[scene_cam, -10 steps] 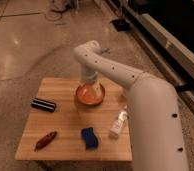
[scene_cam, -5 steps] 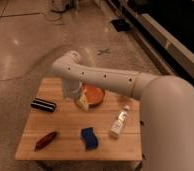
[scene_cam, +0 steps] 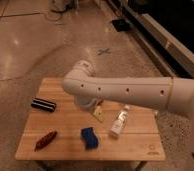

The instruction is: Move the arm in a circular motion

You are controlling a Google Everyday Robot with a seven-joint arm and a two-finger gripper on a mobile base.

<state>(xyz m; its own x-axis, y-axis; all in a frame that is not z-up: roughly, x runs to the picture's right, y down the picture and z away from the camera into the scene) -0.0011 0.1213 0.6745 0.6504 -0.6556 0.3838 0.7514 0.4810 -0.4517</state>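
The arm (scene_cam: 125, 91) is large and white, with small dark dots along its length. It reaches from the right edge leftward across the wooden table (scene_cam: 140, 147) and bends at a bulbous joint (scene_cam: 80, 80) above the table's middle. The gripper (scene_cam: 91, 106) hangs below that joint, close over the tabletop, mostly hidden by the arm. A small yellowish piece (scene_cam: 98, 113) shows right beside it.
On the table lie a black rectangular object (scene_cam: 43, 104) at the left, a reddish-brown item (scene_cam: 45, 140) at the front left, a blue sponge (scene_cam: 89, 138) and a white bottle (scene_cam: 119, 123). A blue cross (scene_cam: 104, 51) marks the floor behind. Dark furniture (scene_cam: 160, 20) runs along the right.
The arm has swung toward the camera across the table. It now covers the orange bowl that showed earlier.
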